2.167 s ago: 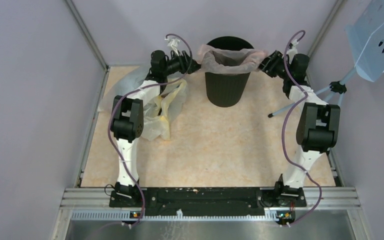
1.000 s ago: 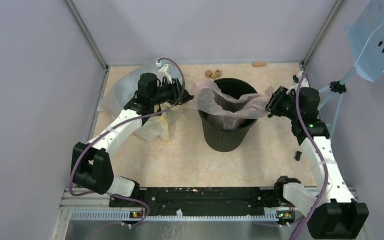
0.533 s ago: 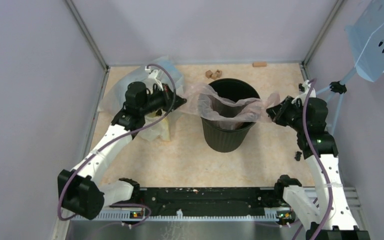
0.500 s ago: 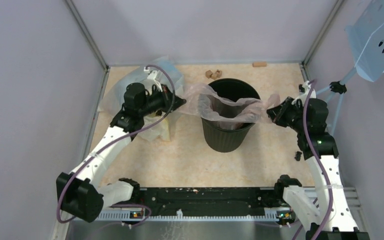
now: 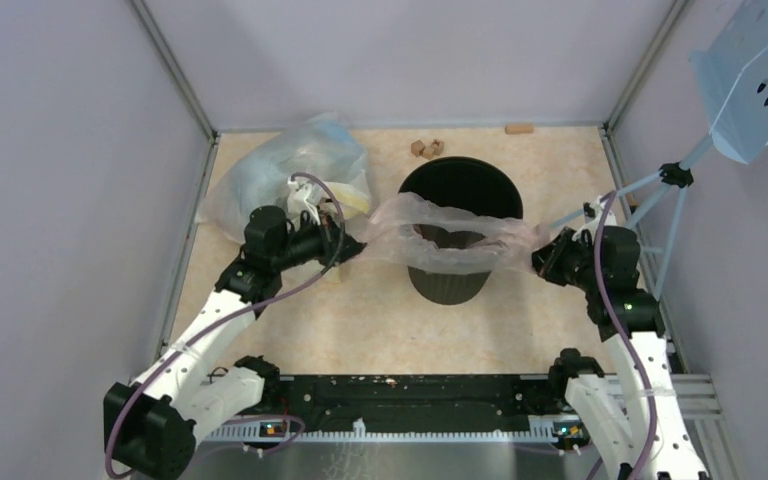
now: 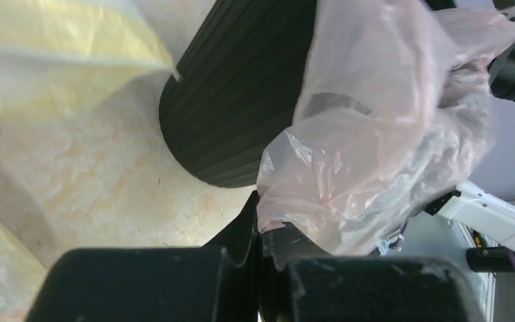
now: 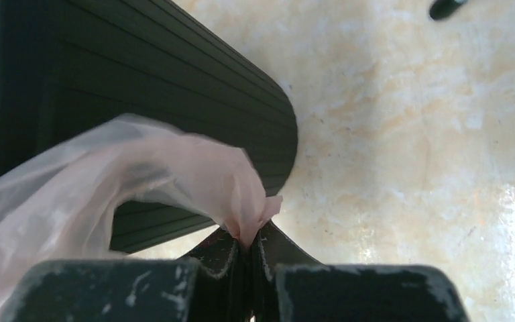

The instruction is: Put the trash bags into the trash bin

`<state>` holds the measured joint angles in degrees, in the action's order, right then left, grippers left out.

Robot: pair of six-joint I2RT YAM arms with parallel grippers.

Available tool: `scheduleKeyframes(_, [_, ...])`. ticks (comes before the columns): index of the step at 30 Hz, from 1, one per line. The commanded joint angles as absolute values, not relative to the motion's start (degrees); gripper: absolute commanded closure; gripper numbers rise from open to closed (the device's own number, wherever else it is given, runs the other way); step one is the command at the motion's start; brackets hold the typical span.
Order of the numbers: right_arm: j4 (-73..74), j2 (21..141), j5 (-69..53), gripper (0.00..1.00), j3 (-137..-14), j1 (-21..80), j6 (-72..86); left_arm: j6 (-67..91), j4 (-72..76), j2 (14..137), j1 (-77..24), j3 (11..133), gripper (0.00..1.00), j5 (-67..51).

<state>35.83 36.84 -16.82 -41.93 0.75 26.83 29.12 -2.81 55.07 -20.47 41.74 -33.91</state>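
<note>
A pale pink see-through trash bag (image 5: 450,240) is stretched across the near side of the round black ribbed trash bin (image 5: 460,185), hanging in front of its near wall. My left gripper (image 5: 358,247) is shut on the bag's left edge, left of the bin. My right gripper (image 5: 540,260) is shut on its right edge, right of the bin. The left wrist view has the crinkled trash bag (image 6: 375,134) bunched at the left gripper (image 6: 260,221), with the trash bin (image 6: 241,87) behind. The right wrist view has the trash bag (image 7: 174,181) pinched in the right gripper (image 7: 248,243) beside the trash bin (image 7: 174,100).
A heap of clear and yellow plastic bags (image 5: 290,175) lies at the back left. Small brown blocks (image 5: 426,147) and a tan piece (image 5: 520,128) lie along the back wall. A blue perforated panel on a tripod (image 5: 760,80) stands at the right. Walls close in both sides.
Both arms have pulled back toward the near edge, and the bin has moved that way too, with the pink bag still stretched across its near side. The heap of bags at back left is now uncovered.
</note>
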Motion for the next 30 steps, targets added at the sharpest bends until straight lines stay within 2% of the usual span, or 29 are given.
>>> scheduleKeyframes(1, [30.58, 37.99, -14.52, 1.00, -38.78, 1.19, 27.78, 31.37, 4.91, 54.61, -20.34, 36.53, 1.00, -35.49])
scheduleKeyframes(11, [22.29, 44.49, -9.00, 1.00, -42.35, 1.19, 27.83, 27.66, 5.54, 59.37, -20.36, 40.82, 1.00, -30.90])
scheduleKeyframes(13, [20.66, 45.24, -8.94, 0.94, -43.80, 1.16, 27.10, 27.07, 5.80, 60.38, -20.37, 42.66, 0.96, -29.50])
scheduleKeyframes(15, [19.10, 45.99, -8.47, 0.82, -44.93, 1.18, 26.55, 26.62, 6.77, 61.80, -20.37, 44.64, 0.85, -28.68])
scheduleKeyframes(18, [17.07, 47.98, -7.54, 0.67, -46.10, 1.20, 26.05, 26.37, 8.28, 65.49, -20.36, 47.17, 0.76, -27.54])
scheduleKeyframes(21, [16.43, 51.03, -7.56, 0.63, -47.20, 1.21, 25.93, 26.06, 8.24, 69.48, -20.36, 50.04, 0.75, -26.42])
scheduleKeyframes(23, [15.82, 53.31, -8.54, 0.55, -47.64, 1.15, 25.93, 26.11, 8.09, 72.02, -20.35, 51.63, 0.75, -25.69])
scheduleKeyframes(27, [18.40, 55.98, -8.79, 0.50, -49.01, 1.08, 25.50, 26.58, 7.25, 76.45, -20.29, 53.18, 0.73, -25.66])
scheduleKeyframes(30, [17.43, 51.97, -6.38, 0.37, -46.73, 1.07, 24.95, 26.11, 7.38, 77.23, -20.27, 53.25, 0.65, -27.94])
